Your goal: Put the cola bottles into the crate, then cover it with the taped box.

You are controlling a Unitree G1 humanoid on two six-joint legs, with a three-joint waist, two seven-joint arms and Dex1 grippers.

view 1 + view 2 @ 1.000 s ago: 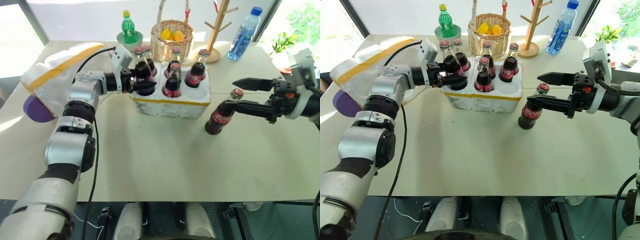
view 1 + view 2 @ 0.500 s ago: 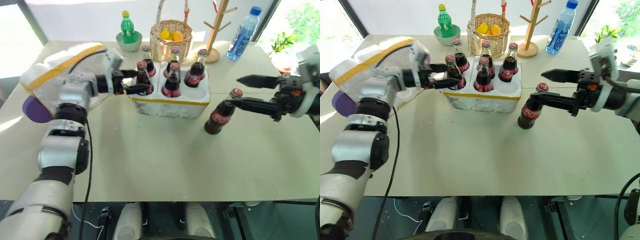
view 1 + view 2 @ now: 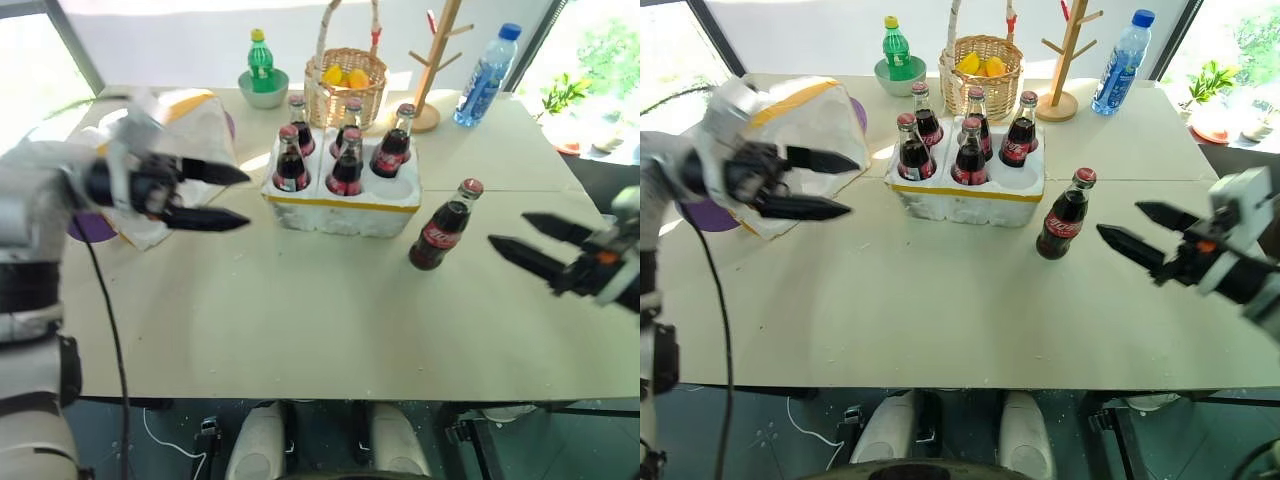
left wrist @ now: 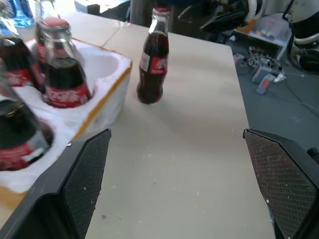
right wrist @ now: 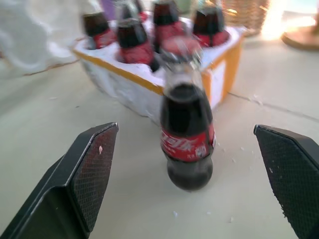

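On the table (image 3: pixel 300 320), five bottles (image 3: pixel 345 165) stand in the crate (image 3: pixel 340 210), one bottle (image 3: pixel 440 228) beside it, and both end effectors, left (image 3: pixel 225 196) and right (image 3: pixel 520 238), are released, holding nothing.

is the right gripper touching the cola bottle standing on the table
Apart. In the right eye view, bare table shows between the open right gripper and the loose bottle.

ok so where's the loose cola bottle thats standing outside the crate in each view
Left eye view: the loose cola bottle stands on the table, right of the crate.
Right eye view: right of centre, beside the crate's front right corner.
Left wrist view: upper middle, past the crate's empty well.
Right wrist view: centre, in front of the crate.
Shared landmark: the crate's yellow tape band.
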